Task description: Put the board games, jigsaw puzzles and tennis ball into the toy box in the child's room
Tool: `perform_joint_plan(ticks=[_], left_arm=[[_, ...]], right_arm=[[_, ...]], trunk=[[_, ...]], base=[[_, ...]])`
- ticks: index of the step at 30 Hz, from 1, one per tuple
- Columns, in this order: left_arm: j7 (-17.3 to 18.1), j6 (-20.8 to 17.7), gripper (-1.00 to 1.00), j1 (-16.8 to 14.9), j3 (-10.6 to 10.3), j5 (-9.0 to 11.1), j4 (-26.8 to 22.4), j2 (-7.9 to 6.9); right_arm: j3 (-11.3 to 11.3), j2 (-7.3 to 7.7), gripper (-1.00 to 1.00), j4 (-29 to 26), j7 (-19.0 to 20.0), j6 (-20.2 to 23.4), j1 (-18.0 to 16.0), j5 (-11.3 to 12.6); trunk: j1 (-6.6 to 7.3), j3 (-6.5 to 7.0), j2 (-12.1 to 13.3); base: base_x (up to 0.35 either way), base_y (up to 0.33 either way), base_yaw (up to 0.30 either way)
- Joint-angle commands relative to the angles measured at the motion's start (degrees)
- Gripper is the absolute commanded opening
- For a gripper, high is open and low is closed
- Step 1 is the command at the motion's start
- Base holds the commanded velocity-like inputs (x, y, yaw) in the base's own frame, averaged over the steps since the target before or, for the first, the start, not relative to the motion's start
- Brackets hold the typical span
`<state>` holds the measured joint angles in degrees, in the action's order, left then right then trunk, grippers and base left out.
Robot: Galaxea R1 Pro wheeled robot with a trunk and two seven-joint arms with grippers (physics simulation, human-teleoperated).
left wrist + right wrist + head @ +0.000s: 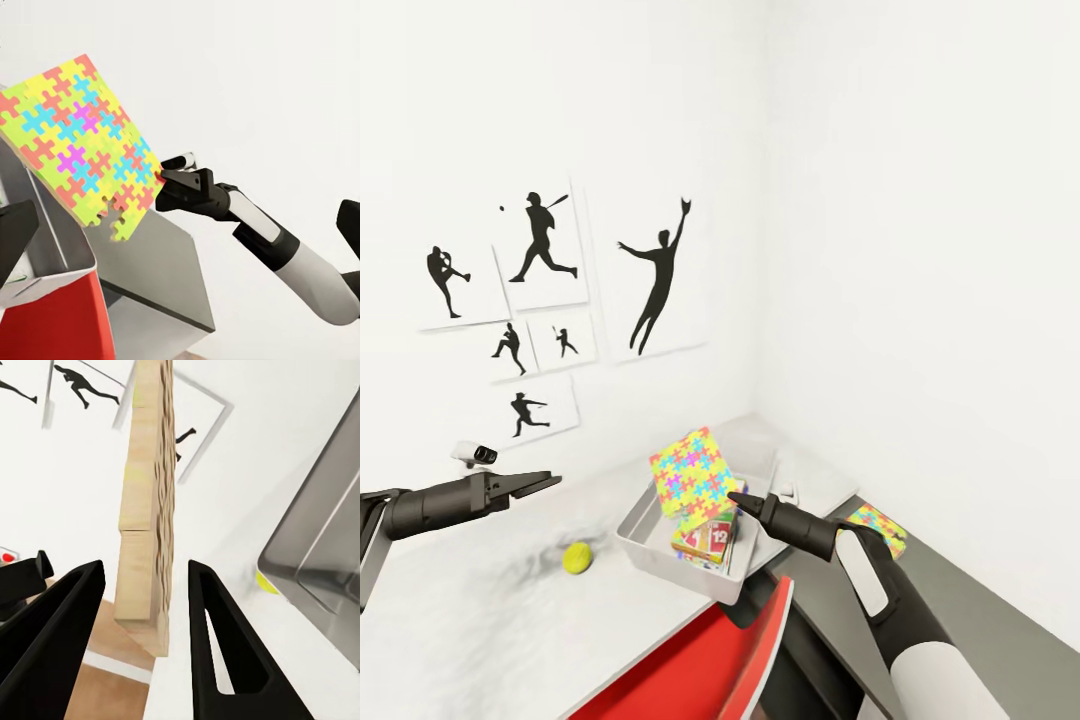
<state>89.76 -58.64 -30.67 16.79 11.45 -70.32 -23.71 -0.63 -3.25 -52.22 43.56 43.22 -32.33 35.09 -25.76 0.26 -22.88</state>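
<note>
White walls meet in a corner at the upper centre of the head view, with 6 black baseball-player silhouette prints (540, 240) at the left, above the light-grey table (480, 620).

The right gripper (732, 497), low and right of centre, is at the edge of a thin, flat jigsaw puzzle (693, 473) printed with yellow, green, pink and blue interlocking shapes. In the right wrist view its 2 dark fingers (217, 637) stand spread on either side of the puzzle's pale, layered edge (146, 510) with gaps showing, so it is not gripped. The puzzle is tilted above the toy box (650, 545), a shallow light-grey bin with sloping walls and rounded corners. Inside it lie board games (707, 540), mostly hidden under the puzzle; only a red printed corner shows.

A small yellow-green tennis ball (578, 558) rests on the table left of the box. A 2nd jigsaw puzzle (880, 528) lies flat on the dark-grey wing (1000, 610) at the right, partly cut off by the arm. A red chair (700, 660) is cropped at the bottom edge.

The left gripper (545, 482), at the left edge, hangs released above the table.
</note>
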Motion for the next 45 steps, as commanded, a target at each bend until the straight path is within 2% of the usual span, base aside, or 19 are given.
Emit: perform_joint_plan(ticks=[1, 13, 15, 16, 18, 21, 23, 24, 26, 28, 30, 33, 36, 45], left_arm=[[0.24, -0.6, 1.0, -0.01, -0.01, -0.03, 0.02, -0.02], [0.24, -0.65, 1.0, -0.01, -0.04, -0.02, 0.03, -0.01], [0.24, -0.64, 1.0, -0.01, -0.02, -0.02, 0.03, -0.01], [0.24, -0.64, 1.0, -0.01, -0.05, -0.02, 0.05, 0.02], [0.24, -0.67, 1.0, -0.01, -0.11, -0.02, 0.07, 0.14], [0.24, -0.68, 1.0, -0.01, -0.16, -0.02, 0.09, 0.25], [0.24, -0.68, 1.0, -0.01, -0.13, -0.05, 0.08, 0.25], [0.24, -0.68, 1.0, -0.01, -0.16, -0.04, 0.06, 0.25], [0.24, -0.68, 1.0, -0.01, -0.17, -0.01, 0.04, 0.29], [0.24, -0.68, 1.0, -0.01, -0.16, 0.0, 0.07, 0.3], [0.24, -0.68, 1.0, -0.01, -0.12, -0.01, 0.07, 0.19], [0.24, -0.7, 1.0, -0.01, -0.06, -0.02, 0.09, 0.1], [0.24, -0.75, 1.0, -0.01, -0.02, -0.02, 0.09, 0.08], [0.24, -0.77, 1.0, -0.01, -0.08, -0.02, 0.05, 0.07]], right_arm=[[-0.07, 0.01, -1.0, 0.01, 0.03, 0.28, -0.02, 0.16], [-0.17, -0.04, -1.0, 0.09, -0.43, 0.16, -0.02, 0.22], [-1.28, -0.11, -1.0, 0.5, -0.6, 0.15, -0.05, 0.28], [-2.59, -0.34, -1.0, 0.88, -1.08, 0.13, -0.07, 0.3], [-6.03, -0.7, -1.0, 1.55, -4.09, 0.32, -0.58, 0.32], [-9.34, -0.92, -1.0, 1.99, -12.65, 0.62, -2.82, 1.12], [-10.27, -0.95, -1.0, 3.01, -18.85, 0.68, -5.25, 3.83], [-10.61, -0.96, -1.0, 4.57, -23.29, 0.7, -6.84, 6.73], [-10.78, -0.96, -1.0, 6.9, -28.69, 0.7, -8.67, 10.48], [-10.79, -1.01, -1.0, 9.74, -33.4, 0.56, -10.64, 12.67], [-10.54, -1.58, -1.0, 12.84, -37.2, 0.24, -12.36, 13.47], [-10.28, -3.62, -1.0, 14.92, -39.7, 0.14, -13.37, 13.59], [-10.2, -4.58, -1.0, 15.59, -40.58, -0.09, -13.63, 13.46], [-10.09, -4.81, -1.0, 16.08, -41.0, -1.72, -13.65, 13.42]], trunk=[[-0.03, -0.03, -0.04], [-0.03, -0.03, -0.04], [-0.03, -0.03, -0.04], [-0.03, -0.03, -0.04], [-0.03, -0.03, -0.04], [-0.03, -0.03, -0.04], [-0.03, -0.03, -0.04], [-0.03, -0.03, -0.04], [-0.03, -0.03, -0.04], [-0.03, -0.03, -0.04], [-0.03, -0.03, -0.04], [-0.03, -0.03, -0.04], [-0.03, -0.03, -0.04], [-0.03, -0.03, -0.04]], base=[[0.032, 0.117, 0.0], [0.006, 0.017, 0.0], [0.0, 0.0, 0.0], [0.0, 0.0, 0.0], [0.0, 0.0, 0.0], [0.0, 0.0, 0.0], [0.0, 0.0, 0.0], [0.0, 0.0, 0.0], [0.0, 0.0, 0.0], [0.0, 0.0, 0.0], [0.0, 0.0, 0.0], [0.0, 0.0, 0.0], [0.0, 0.0, 0.0], [0.066, 0.0, 0.0]])
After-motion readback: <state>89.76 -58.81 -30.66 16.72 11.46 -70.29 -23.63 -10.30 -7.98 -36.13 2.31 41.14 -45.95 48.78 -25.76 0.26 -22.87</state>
